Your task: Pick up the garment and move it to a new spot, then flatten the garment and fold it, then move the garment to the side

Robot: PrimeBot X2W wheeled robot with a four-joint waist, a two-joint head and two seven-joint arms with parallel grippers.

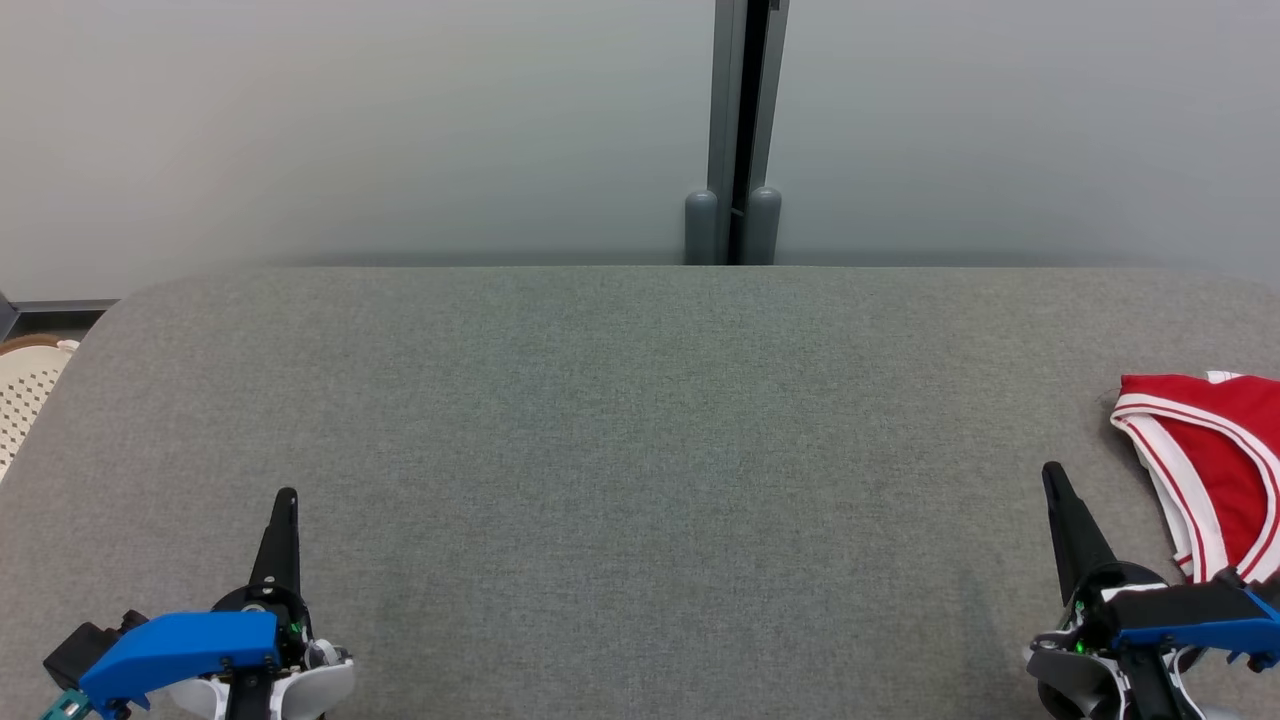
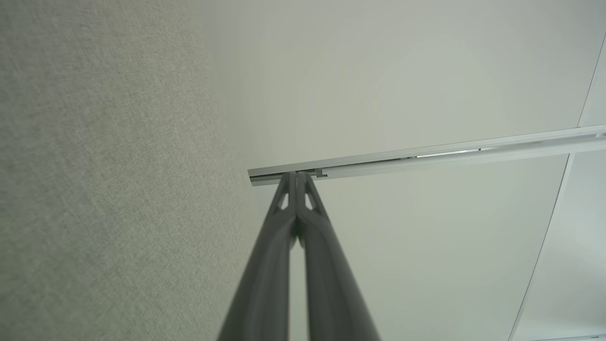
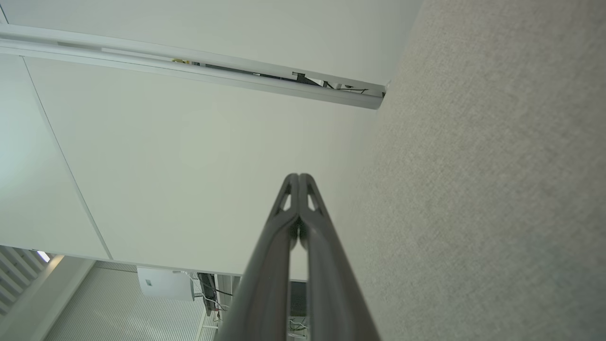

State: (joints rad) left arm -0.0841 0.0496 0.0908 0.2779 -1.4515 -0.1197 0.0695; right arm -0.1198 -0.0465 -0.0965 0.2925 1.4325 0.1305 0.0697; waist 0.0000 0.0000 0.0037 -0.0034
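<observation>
The left gripper (image 1: 287, 500) and the right gripper (image 1: 1053, 472) sit nearest, low over the front of the grey padded surface (image 1: 640, 430), each with its fingers pressed together on nothing. Just right of the right gripper, the red white-striped garment (image 1: 1215, 450) lies bunched at the surface's right edge. Off the left edge sits what may be a pale basket (image 1: 25, 390). Behind stands a wall post (image 1: 740, 130).

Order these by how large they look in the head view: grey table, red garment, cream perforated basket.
1. grey table
2. red garment, cut by the frame edge
3. cream perforated basket, also cut off; true sizes unsure
</observation>
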